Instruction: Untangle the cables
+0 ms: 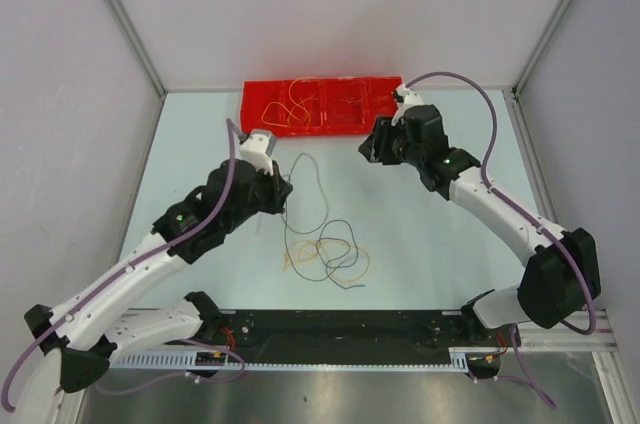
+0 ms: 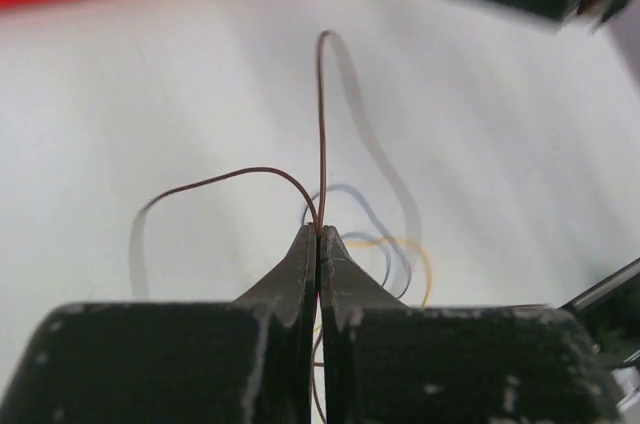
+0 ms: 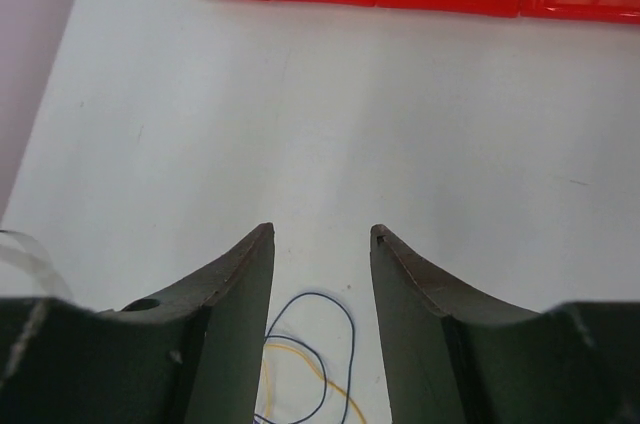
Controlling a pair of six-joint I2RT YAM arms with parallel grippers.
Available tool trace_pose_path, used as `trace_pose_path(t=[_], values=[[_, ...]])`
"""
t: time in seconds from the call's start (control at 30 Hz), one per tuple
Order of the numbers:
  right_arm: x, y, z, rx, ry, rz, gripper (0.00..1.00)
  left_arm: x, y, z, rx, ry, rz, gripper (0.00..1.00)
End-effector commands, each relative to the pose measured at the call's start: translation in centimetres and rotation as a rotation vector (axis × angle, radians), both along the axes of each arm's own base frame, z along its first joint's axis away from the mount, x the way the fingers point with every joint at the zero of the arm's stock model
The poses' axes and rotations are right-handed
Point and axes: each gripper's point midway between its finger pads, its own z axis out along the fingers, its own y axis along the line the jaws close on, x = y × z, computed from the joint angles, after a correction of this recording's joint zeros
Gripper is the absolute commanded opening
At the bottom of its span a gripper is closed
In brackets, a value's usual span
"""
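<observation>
1. The cables point(image 1: 325, 254) lie loosely tangled, well on the near side of the red tray point(image 1: 255, 126). They look feather-light and limp, best pinched at a free end.
2. One thin wire point(image 2: 322, 124) rises from the clenched left gripper point(image 2: 320, 236), between tray and tangle.
3. The right gripper point(image 3: 320, 234) hangs spread, empty, just before the tray.
4. Where strands cross in the tangle is too fine to make out.

Bright even light; left wrist pic blurred.
</observation>
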Motion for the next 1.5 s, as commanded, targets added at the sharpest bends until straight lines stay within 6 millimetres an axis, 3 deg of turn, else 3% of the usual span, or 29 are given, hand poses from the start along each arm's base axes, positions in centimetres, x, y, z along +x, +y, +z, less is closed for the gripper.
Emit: trace_pose_path(t=[0.0,0.07,0.2,0.27,0.37,0.57,0.63,0.77,0.93,1.23,1.47], values=[[-0.6,-0.2,3.6,0.153,-0.017,0.074,0.5,-0.3,-0.2,0.2,0.015,-0.049,-0.056,0.0],[-1.2,0.4,4.5,0.2,-0.017,0.14,0.51,-0.5,-0.5,-0.1,0.03,-0.042,-0.078,0.0],[-4.0,2.3,8.4,0.382,-0.016,0.356,0.62,-1.1,-1.4,-0.3,0.049,-0.04,-0.159,0.0],[-4.8,2.8,10.5,0.476,0.005,0.367,0.64,-1.3,-1.7,-0.4,0.054,-0.03,-0.182,0.0],[-5.9,3.6,11.7,0.549,0.052,0.386,0.66,-1.6,-2.4,-0.8,0.052,-0.021,-0.224,0.0],[-8.8,5.8,12.6,0.528,-0.013,0.557,0.66,-3.4,-4.4,-0.3,0.004,-0.03,-0.378,0.0],[-9.4,5.7,12.7,0.485,-0.094,0.633,0.66,-4.1,-5.1,-0.1,-0.005,-0.023,-0.439,0.0],[-12.3,5.8,13.8,0.454,-0.214,0.851,0.66,-5.7,-5.8,0.4,-0.018,0.012,-0.538,0.02],[-14.6,5.5,15.1,0.405,-0.363,0.974,0.68,-8.3,-6.6,1.4,-0.073,0.027,-0.691,0.02],[-19.4,6.4,13.8,0.426,-0.328,1.251,0.68,-10.4,-7.1,2.4,-0.15,0.057,-0.826,0.04],[-20.8,7.3,12.6,0.434,-0.277,1.322,0.63,-10.8,-6.8,3.6,-0.188,0.069,-0.835,0.04]])
